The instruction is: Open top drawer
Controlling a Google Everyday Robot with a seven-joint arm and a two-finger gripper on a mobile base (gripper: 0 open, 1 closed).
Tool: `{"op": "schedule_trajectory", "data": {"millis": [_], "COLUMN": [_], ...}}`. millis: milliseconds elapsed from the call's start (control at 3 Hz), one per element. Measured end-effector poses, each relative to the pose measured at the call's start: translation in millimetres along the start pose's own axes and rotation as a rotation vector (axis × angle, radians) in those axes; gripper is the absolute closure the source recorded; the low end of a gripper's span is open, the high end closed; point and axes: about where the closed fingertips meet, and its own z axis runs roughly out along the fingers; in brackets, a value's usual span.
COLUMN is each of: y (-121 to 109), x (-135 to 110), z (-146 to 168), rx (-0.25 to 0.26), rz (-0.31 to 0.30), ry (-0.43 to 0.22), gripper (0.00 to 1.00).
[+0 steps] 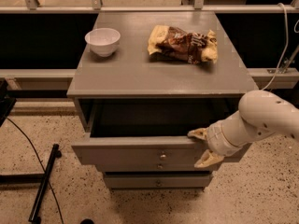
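The top drawer (pixel 140 155) is the grey front with a small round knob (pixel 162 156), pulled partway out from under the cabinet top, its dark box open to view. My gripper (pixel 202 147) is at the right part of that front. One fingertip (pixel 198 133) lies over the front's top edge and the other (pixel 208 160) hangs before the front face, so the fingers stand apart with the front between them. The white arm (pixel 261 118) reaches in from the right.
A white bowl (pixel 103 41) and a crumpled chip bag (pixel 183 43) lie on the grey cabinet top (pixel 140 73). Two lower drawers (pixel 156 180) sit below. A black stand and cable (pixel 44 183) lie on the speckled floor at the left.
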Motion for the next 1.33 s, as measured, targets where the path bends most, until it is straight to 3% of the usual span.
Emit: {"op": "schedule_trajectory", "data": {"millis": [333, 667, 1000, 1333], "y": [25, 44, 53, 41], "x": [-12, -27, -39, -43], "z": [-11, -24, -44, -64], "rx": [-0.043, -0.085, -0.081, -0.037], "rz": [-0.01, -0.033, -0.06, -0.079], "ry": [-0.038, -0.089, -0.11, -0.101], "gripper": [0.43, 0.5, 0.48, 0.43]}}
